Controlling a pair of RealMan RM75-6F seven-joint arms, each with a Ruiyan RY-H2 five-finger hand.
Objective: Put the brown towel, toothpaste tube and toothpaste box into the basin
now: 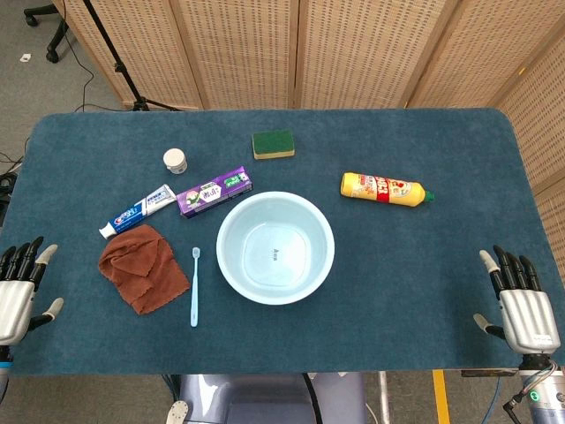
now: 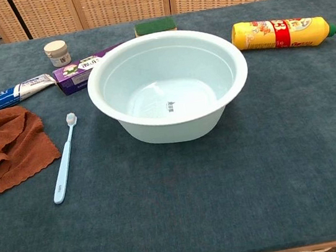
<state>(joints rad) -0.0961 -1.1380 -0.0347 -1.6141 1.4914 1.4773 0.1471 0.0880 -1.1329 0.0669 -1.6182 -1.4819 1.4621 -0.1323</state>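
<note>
Nearest, both hands hover above the near edge of the blue table (image 1: pixel 424 291), well apart from everything on it: the left hand (image 1: pixel 19 291) at the near left corner and the right hand (image 1: pixel 523 305) at the near right corner, each with fingers spread and holding nothing; neither shows in the chest view. Just right of the left hand, the brown towel (image 1: pixel 141 265) lies crumpled on the cloth, with a light blue toothbrush (image 1: pixel 195 287) just beside its right edge, bristle end pointing away from the robot. Right of the toothbrush, near the table's middle, the pale blue basin (image 1: pixel 231 265) stands upright with nothing inside. Beyond the towel, the toothpaste tube (image 1: pixel 139 211) lies flat and slanted, its cap end touching or nearly touching the towel's far edge. The purple toothpaste box (image 1: pixel 214 192) lies just right of the tube, close to the basin's far left rim. Farther back, a small white jar (image 1: pixel 175 160) stands behind the tube and box. Right of the basin, a yellow bottle (image 1: pixel 381 187) lies on its side. Farthest, a green sponge (image 1: pixel 273 144) sits behind the basin.
</note>
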